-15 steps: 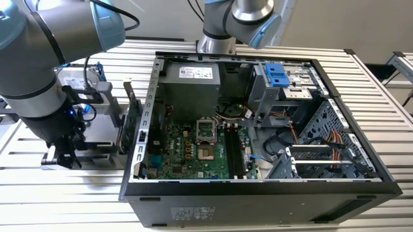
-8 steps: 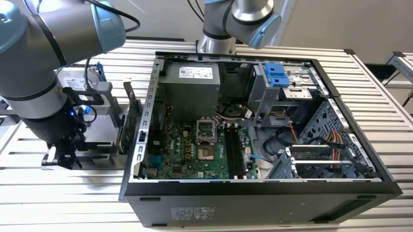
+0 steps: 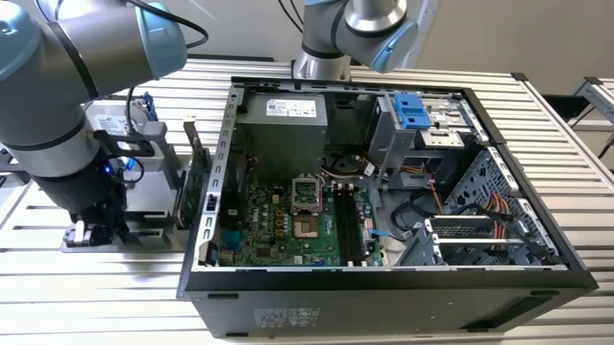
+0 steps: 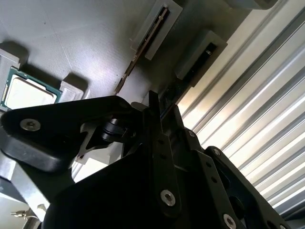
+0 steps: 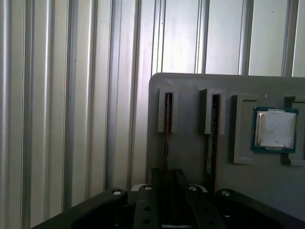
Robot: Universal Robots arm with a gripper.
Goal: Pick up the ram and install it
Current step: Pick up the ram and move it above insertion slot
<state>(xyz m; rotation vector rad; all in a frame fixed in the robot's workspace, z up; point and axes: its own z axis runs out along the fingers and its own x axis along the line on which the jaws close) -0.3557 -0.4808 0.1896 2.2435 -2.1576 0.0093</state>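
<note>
Tool [image 5: 167,191] is down low over the grey holder [image 5: 190,86], set directly in line with the ram [image 5: 167,114]. The ram stands on its thin edge in one of the holder's slots, and its near end runs into the middle of the tool. The tool is not closed on the ram, only placed around it. The ram sits seated in its slot, not lifted. Just beside it, in the neighbouring slot, stands a second stick [image 5: 214,138], darker, also on edge. Further along the holder a square silver processor [image 5: 275,129] lies flat in its own recess. The holder rests on the ribbed metal surface [image 5: 71,95]. In the exterior view the arm [image 3: 57,122] reaches down to the holder, which sits just beside the open computer case [image 3: 384,302], on the exterior view's left. Inside the case lies the motherboard [image 3: 278,223], and next to the processor socket run long dark slots [image 3: 350,226], which I judge to be the memory sockets; they look unfilled. Judgement: this is the pick-up step, at the grasp, with installation not begun. This step calls for a confirmed firm hold on the board's flat faces and a pull straight along the slot, so the thin board neither binds nor knocks the second stick.
</note>
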